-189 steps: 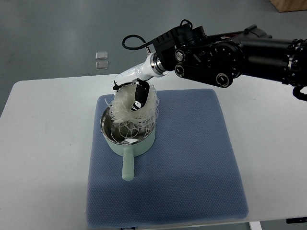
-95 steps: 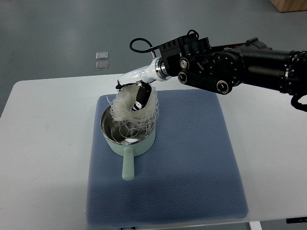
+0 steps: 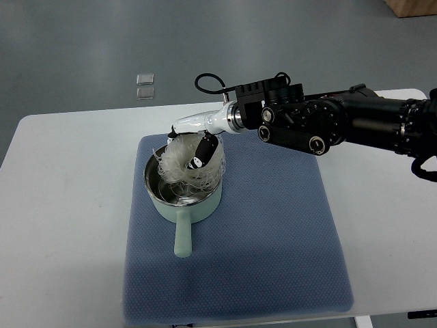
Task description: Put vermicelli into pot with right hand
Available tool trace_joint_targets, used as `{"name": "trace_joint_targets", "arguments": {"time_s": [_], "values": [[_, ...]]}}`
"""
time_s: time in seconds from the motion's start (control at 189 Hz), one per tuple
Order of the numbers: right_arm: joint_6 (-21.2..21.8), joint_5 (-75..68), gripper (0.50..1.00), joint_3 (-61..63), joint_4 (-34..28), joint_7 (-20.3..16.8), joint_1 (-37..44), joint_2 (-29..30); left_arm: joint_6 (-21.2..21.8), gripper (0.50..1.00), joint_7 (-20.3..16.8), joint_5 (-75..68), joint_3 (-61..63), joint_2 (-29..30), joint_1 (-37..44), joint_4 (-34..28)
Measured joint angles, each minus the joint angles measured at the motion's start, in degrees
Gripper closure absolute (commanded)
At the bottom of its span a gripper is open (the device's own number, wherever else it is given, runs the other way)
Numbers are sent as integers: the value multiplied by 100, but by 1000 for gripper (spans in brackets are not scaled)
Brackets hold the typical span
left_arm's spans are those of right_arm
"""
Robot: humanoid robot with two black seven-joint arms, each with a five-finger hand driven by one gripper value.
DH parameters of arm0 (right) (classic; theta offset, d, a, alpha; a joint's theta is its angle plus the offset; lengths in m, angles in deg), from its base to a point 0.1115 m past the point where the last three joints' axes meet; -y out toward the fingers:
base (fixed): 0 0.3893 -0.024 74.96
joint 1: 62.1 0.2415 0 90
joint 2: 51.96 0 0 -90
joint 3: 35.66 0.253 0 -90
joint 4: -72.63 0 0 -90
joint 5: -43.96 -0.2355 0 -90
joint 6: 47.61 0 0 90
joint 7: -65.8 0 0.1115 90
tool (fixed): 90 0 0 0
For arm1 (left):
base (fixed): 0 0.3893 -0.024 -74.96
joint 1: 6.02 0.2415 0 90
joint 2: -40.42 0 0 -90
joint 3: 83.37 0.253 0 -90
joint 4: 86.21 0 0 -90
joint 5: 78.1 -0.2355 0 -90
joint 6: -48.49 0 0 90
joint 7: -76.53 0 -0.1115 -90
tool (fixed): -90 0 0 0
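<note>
Vermicelli (image 3: 179, 164), a pale translucent tangle of thin strands, sits bunched over the far side of the pot (image 3: 183, 205), with loose loops spilling down into the shiny metal inside and a few strands draped over the far rim. The right robot hand (image 3: 195, 145) has its fingers curled into the top of the bundle and holds it; one dark fingertip shows through the noodles near the middle of the clump, and the white palm section lies just above it. The arm behind it is black, with round joint housings and a looped cable, and reaches in from the right edge of the view, crossing above the far right part of the mat. The pot is mint green outside and steel inside, with a short pale green handle (image 3: 181, 239) pointing toward the near edge. It stands on the far left part of a blue textured mat (image 3: 273, 232), which covers the middle of the white worktop (image 3: 61, 205). Beyond the worktop, on the grey floor (image 3: 287, 34), lie two small clear squares (image 3: 144, 85) close together, well apart from the pot. A brown corner of some object (image 3: 413, 7) shows at the top right edge of the view
</note>
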Motion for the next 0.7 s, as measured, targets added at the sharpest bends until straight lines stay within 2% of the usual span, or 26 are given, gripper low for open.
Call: {"name": "trace_joint_targets", "arguments": {"time_s": [0.026,0.063,0.121,0.523,0.702], "values": [[-7,-20,636,19,0,2,-2,0,-1,500,0,0,0,0,0,2],[-8,-72,587,55,0,3,-2,0,-1,500,0,0,0,0,0,5],[12,-196,577,130,0,3,0,0,-1,500,0,0,1,0,0,6],[151,-779,572,1447,-10,-1,248,0,5,500,0,-10,6,0,-9,8],[121,-1024,572,2772,-12,14,-306,-143,5,500,0,-9,2,0,-9,8]]}}
